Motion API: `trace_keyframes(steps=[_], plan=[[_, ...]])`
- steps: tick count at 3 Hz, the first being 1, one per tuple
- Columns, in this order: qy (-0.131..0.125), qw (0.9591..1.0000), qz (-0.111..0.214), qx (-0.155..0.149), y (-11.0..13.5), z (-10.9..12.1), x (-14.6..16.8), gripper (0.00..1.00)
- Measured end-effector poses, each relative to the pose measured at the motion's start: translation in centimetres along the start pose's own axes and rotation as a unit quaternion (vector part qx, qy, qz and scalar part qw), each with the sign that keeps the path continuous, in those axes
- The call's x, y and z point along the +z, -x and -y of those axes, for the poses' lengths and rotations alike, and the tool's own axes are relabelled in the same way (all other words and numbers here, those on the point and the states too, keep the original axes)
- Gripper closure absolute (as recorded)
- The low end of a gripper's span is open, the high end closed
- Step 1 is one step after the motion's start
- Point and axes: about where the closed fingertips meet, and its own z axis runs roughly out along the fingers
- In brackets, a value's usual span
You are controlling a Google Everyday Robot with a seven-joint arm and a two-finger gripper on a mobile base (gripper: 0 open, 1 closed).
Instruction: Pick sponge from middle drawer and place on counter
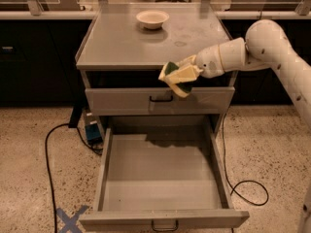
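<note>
At 7 o'clock a blue tape cross [69,220] marks the floor, and a black cable [47,164] curls up beside it. The open drawer [160,178] stands pulled out at 6 o'clock. At 12 o'clock a cream bowl [152,18] sits toward the back of the worktop [121,45]. Just right of centre the sponge [176,79] hangs in the air at the worktop's front edge, well above the open drawer, clamped in the tool [186,72]. The white arm [272,42] reaches in from 3 o'clock

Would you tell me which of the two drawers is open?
The lower drawer, pulled out; the upper drawer is shut, behind the gripper holding the sponge.
</note>
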Motion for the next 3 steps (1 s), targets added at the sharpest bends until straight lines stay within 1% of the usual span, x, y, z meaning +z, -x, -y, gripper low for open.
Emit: trace_keyframes(steps=[1,2,3], plan=[[-0.001,0.9986,0.051,-0.012,4.9,1.9,-2.8,1.0],[-0.028,0.9937,0.103,-0.037,10.1,3.4,-6.7,1.0],[-0.028,0.9937,0.103,-0.037,10.1,3.4,-6.7,1.0]])
